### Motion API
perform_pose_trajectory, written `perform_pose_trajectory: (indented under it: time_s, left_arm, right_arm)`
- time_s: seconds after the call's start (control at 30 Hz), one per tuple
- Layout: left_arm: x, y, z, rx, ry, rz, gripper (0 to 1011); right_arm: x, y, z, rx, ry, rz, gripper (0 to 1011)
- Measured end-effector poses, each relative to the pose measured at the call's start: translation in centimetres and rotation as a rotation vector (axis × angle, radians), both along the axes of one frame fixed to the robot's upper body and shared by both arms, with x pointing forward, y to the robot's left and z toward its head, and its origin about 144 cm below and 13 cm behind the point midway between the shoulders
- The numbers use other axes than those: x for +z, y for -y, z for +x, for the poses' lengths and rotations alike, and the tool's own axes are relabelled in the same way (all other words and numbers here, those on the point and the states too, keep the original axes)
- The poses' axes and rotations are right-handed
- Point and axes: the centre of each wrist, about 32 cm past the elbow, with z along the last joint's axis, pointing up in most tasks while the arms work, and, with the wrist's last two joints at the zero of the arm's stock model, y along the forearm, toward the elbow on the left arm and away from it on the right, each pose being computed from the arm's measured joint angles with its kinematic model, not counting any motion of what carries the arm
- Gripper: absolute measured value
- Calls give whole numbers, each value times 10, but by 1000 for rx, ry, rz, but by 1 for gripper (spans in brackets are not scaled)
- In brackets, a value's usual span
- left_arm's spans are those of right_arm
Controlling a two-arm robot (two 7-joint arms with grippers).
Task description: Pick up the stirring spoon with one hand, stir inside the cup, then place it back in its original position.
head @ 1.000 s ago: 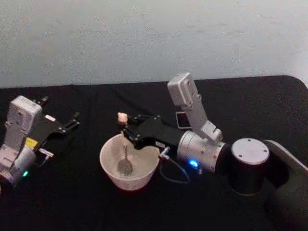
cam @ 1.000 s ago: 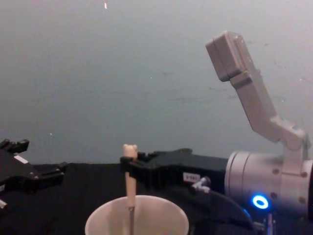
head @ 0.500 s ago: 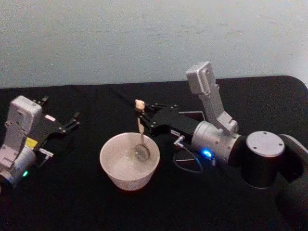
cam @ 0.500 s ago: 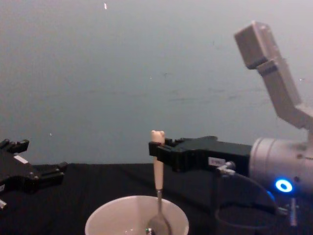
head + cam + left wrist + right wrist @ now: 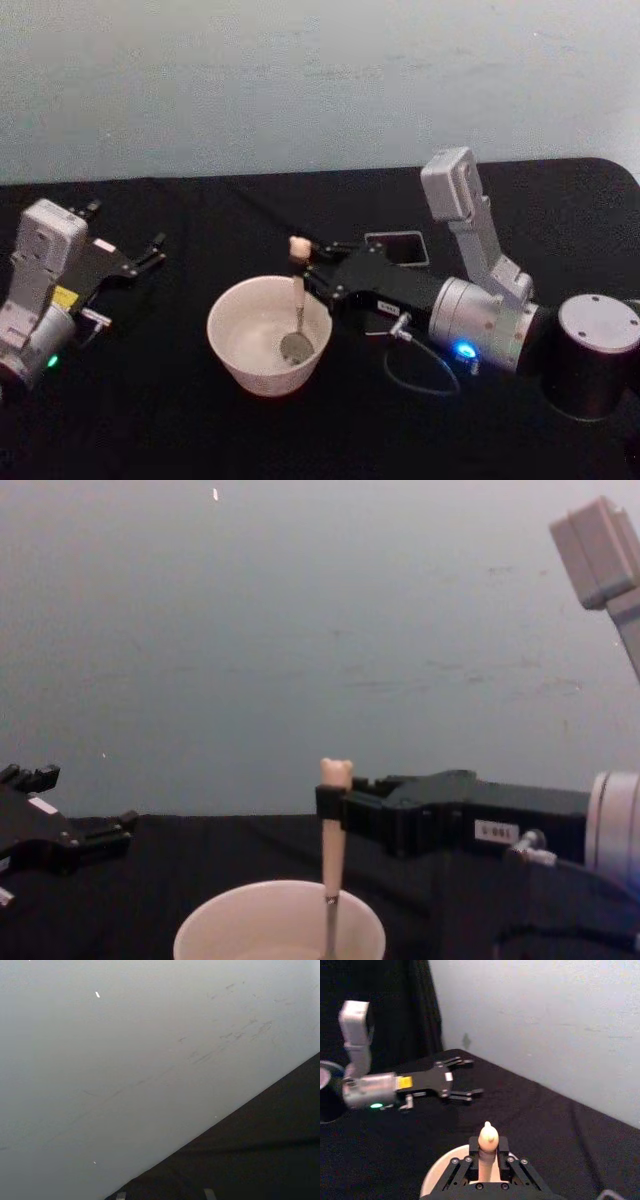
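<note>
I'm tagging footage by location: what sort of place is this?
Probably a robot test bench, not a kitchen: black-clothed table, bare pale wall, right gripper holding the stirring spoon in the cup, left gripper parked at left.

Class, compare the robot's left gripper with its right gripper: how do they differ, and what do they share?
The left gripper has its jaws open and holds nothing; the right gripper is shut on the handle of the stirring spoon. The left gripper sits well to the left of the cup; the right gripper is over the cup's rim, with the spoon's bowl inside. Both have black jaws on silver-grey wrists.
</note>
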Motion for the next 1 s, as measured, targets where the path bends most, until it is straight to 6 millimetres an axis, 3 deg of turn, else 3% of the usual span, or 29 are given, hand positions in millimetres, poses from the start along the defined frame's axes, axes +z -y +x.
perform_pose_trajectory:
  time_s: [0.47, 1.0]
  left_arm:
    - [0, 0, 0, 0, 0, 0, 1001]
    - [0, 0, 0, 0, 0, 0, 1001]
  right_arm:
    - [-4, -24, -7, 79, 4, 19, 215]
    - [-6, -56, 25, 13, 25, 12, 215]
